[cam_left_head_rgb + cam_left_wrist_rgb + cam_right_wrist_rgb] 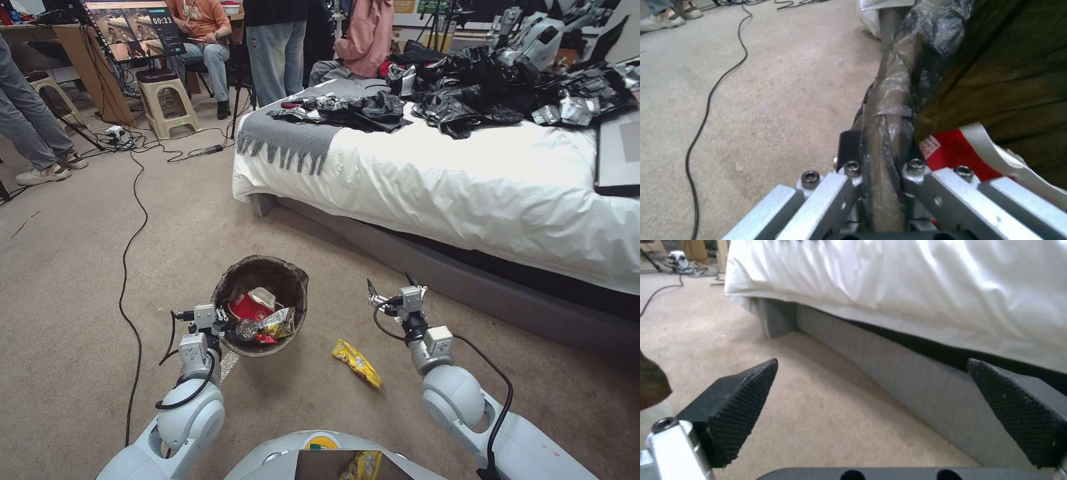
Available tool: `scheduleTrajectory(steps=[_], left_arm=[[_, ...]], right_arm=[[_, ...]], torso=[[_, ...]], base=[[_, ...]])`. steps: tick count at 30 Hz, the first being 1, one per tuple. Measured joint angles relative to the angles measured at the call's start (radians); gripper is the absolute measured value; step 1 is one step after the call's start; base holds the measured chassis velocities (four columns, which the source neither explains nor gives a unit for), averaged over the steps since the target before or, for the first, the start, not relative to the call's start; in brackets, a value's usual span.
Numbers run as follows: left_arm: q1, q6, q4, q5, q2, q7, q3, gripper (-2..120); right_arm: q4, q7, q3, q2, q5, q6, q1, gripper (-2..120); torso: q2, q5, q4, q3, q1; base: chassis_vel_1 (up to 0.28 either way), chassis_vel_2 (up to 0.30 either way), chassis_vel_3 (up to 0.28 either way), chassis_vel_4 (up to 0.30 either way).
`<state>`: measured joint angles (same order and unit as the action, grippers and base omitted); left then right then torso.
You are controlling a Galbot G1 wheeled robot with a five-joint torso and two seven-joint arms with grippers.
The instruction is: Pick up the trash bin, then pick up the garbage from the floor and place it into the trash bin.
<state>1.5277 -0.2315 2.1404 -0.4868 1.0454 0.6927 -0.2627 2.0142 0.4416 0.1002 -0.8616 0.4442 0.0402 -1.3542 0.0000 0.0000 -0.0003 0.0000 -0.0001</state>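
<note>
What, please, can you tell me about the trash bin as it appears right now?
The trash bin is a small round bucket lined with a dark bag folded over its rim. It stands upright over the carpet, left of the bed. Inside lie a red cup and shiny wrappers. The left end effector is clamped on its near rim.

Trash bin [263, 270] white wall hidden under dark liner and behind left gripper [223, 327]. Litter inside bin partly buried: red-and-white cup [252, 307] half covered, small clear item beside it too small to identify. Left wrist view: rim section between jaws masked by liner folds, cup [960, 153] cut off by jaws. Bed [467, 180] cropped at right edge. Yellow item at near frame edge cropped, unidentifiable.
</note>
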Motion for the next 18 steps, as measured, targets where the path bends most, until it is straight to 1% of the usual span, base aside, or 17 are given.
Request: scheduleTrajectory(steps=[6,9,10,12,13,15,17,18], left_arm=[[0.0,0.001,-0.001,0.001,0.0,0.0,0.0,0],[-0.001,0.002,-0.005,0.002,0.0,-0.002,-0.001,0],[-0.001,0.002,-0.005,0.002,0.0,-0.002,-0.001,0],[-0.004,0.003,-0.008,0.002,-0.001,-0.002,-0.001,0],[-0.004,0.003,-0.008,0.002,-0.001,-0.002,-0.001,0],[-0.008,0.003,-0.013,0.002,-0.001,-0.002,0.0,0],[-0.01,0.003,-0.014,0.002,-0.001,-0.003,0.0,0],[-0.012,0.003,-0.018,0.002,-0.001,-0.003,0.002,0]], right_arm=[[-0.032,-0.001,-0.034,0.031,0.044,-0.01,0.026,100],[-0.076,-0.015,-0.076,0.069,0.077,-0.008,0.055,100],[-0.076,-0.015,-0.076,0.069,0.077,-0.008,0.055,100],[-0.115,-0.044,-0.102,0.095,0.091,0.008,0.075,100],[-0.115,-0.044,-0.102,0.095,0.091,0.008,0.075,100],[-0.157,-0.088,-0.127,0.122,0.105,0.027,0.092,100],[-0.168,-0.1,-0.133,0.128,0.107,0.032,0.096,100],[-0.191,-0.13,-0.143,0.138,0.111,0.046,0.102,100]], torso=[[0.0,0.0,0.0003,0.0,0.0],[0.0,0.0001,0.0003,0.0,0.0],[0.0,0.0001,0.0003,0.0,0.0],[0.0,0.0001,0.0004,0.0,0.0],[0.0,0.0001,0.0004,0.0,0.0],[0.0,0.0001,0.0003,0.0,0.0],[0.0,0.0001,0.0003,0.0,0.0],[0.0,0.0001,0.0003,0.0,0.0]], base=[[0.0,0.0,0.0,0.0],[0.0,0.0,0.0,0.0],[0.0,0.0,0.0,0.0],[0.0,0.0,0.0,0.0],[0.0,0.0,0.0,0.0],[0.0,0.0,0.0,0.0],[0.0,0.0,0.0,0.0],[0.0,0.0,0.0,0.0]])
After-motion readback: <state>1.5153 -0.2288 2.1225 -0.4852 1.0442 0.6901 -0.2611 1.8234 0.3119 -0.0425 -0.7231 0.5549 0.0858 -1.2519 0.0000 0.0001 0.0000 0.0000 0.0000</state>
